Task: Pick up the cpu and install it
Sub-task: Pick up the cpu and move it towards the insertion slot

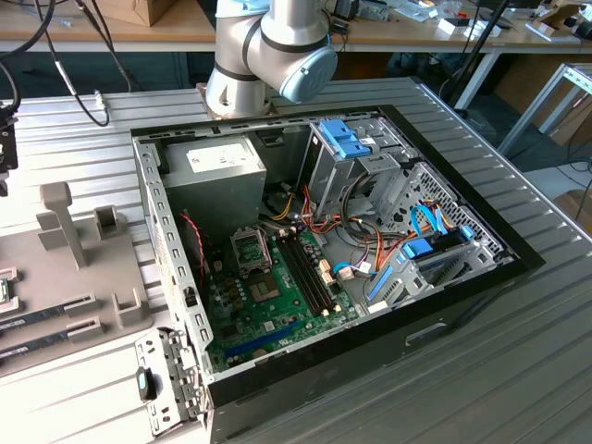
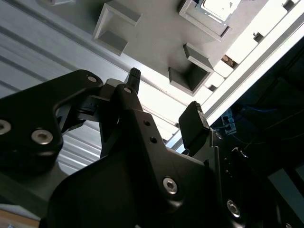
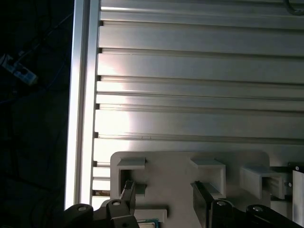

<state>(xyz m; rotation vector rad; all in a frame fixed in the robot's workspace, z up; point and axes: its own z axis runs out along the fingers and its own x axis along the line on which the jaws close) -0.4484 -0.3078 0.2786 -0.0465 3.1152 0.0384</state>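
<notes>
My gripper (image 2: 164, 90) is open. In both wrist views the two black fingertips (image 2: 135, 76) stand apart, with nothing between them but air over the grey fixture (image 2: 156, 28).

The cpu (image 2: 216, 6) lies in a square pocket of that fixture, beyond my fingertips and clear of them. In the second wrist view I see its silvery top, but the frame edge cuts it, so I cannot see all four sides. In the first wrist view a pale sliver with a greenish rim (image 3: 148, 222) sits at the frame edge beside one finger. I take it for the same chip, though too little shows to be sure. My own dark housing hides much of the fixture in both wrist views.

The slotted metal table (image 3: 190, 66) runs under the fixture, and past its edge nearly everything is too dark to make out but a pale power strip and some cables.

In the exterior view the open computer case (image 1: 370, 347) fills the middle, with my arm's grey joint (image 1: 277, 42) at twelve o'clock, its upper part cut off. The fixture sits at nine o'clock and runs out of frame. A dark shape (image 1: 6, 139) is clipped by the edge at ten o'clock, and I cannot tell what it is. Inside the case, the green board (image 1: 277, 314) lies toward seven o'clock, and a silvery socket frame (image 1: 252, 248) stands on it.
</notes>
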